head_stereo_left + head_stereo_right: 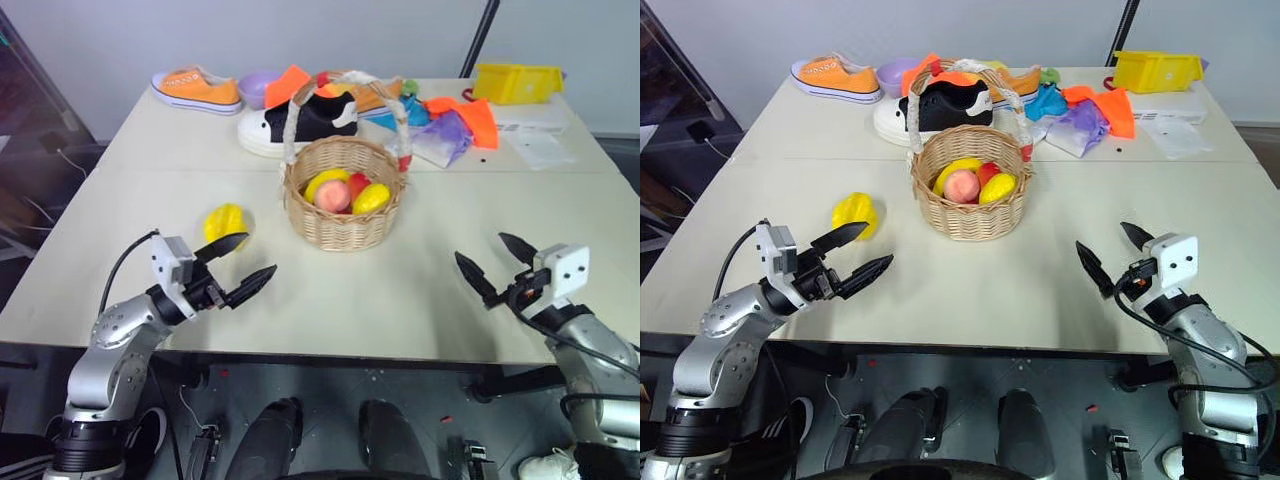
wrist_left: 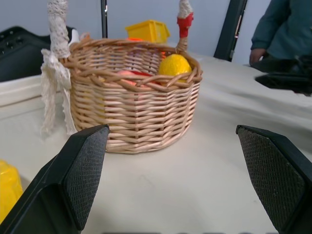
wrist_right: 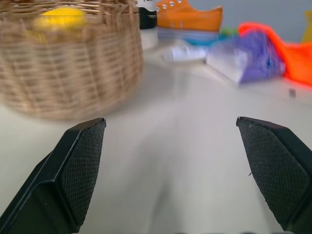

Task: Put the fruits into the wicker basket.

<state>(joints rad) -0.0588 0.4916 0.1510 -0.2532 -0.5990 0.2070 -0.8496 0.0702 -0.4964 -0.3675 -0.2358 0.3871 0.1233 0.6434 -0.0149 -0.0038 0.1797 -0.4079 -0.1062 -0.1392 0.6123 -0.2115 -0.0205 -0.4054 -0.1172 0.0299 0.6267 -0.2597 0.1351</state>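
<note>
Left claw (image 1: 238, 266) wide and empty beside ribbed yellow fruit (image 1: 226, 222) on bench (image 1: 400, 300), right claw (image 1: 497, 262) wide; lemon-like fruit (image 1: 371, 198) inside wicker basket (image 1: 343, 225); off-centre pinch likely to roll the fruit away.

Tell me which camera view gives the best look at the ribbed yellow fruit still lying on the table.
The right eye view: the ribbed yellow fruit shows nearly whole there, left of the wicker basket. In the left eye view the left gripper covers its lower edge. The left wrist view catches one corner.
</note>
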